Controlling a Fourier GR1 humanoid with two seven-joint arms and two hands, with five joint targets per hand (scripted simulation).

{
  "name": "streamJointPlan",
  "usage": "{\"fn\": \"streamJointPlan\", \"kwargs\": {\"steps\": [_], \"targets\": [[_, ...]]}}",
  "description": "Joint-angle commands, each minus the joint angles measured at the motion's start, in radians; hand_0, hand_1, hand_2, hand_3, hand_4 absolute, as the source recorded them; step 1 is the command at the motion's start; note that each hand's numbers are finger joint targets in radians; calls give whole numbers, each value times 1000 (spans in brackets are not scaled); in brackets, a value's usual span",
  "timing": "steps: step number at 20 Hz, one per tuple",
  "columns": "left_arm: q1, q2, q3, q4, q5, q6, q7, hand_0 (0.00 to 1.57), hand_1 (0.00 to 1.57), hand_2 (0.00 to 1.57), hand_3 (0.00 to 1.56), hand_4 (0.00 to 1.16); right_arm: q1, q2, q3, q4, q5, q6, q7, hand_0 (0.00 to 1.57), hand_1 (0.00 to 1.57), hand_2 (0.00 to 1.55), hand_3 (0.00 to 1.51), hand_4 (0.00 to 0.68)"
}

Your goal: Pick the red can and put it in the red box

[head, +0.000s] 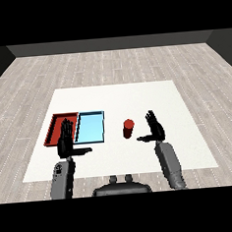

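My right hand (156,128) hovered with fingers straight and thumb spread, holding nothing. The red can (128,128) stood upright just to its left on the surface, nearer than to my open left hand (67,141), which hung over the red tray (55,126).

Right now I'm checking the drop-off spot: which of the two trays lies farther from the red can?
The red tray, at the far left. The light blue tray lies between it and the red can.

Count: one red can (128,128). Two trays: one red tray (55,123), one light blue tray (90,127). One white counter (136,96). Two hands: left hand (66,140), right hand (155,128).
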Motion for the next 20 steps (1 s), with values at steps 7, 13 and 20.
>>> {"fn": "streamJointPlan", "kwargs": {"steps": [7, 13, 20], "targets": [[23, -18, -39, -24, -28, 9, 9, 0, 0, 0, 0, 0, 8, 22, 145, 59, -89, -96, -51, 0, 0, 0, 0, 0], [9, -26, -11, 54, -17, 1, -72, 0, 0, 0, 0, 0, -96, 22, 127, 210, -112, -93, -91, 0, 0, 0, 0, 0], [-56, 2, 16, 35, 28, -14, 2, 0, 0, 0, 0, 0, -168, 22, 172, 289, -170, -114, -108, 0, 0, 0, 0, 0]]}}
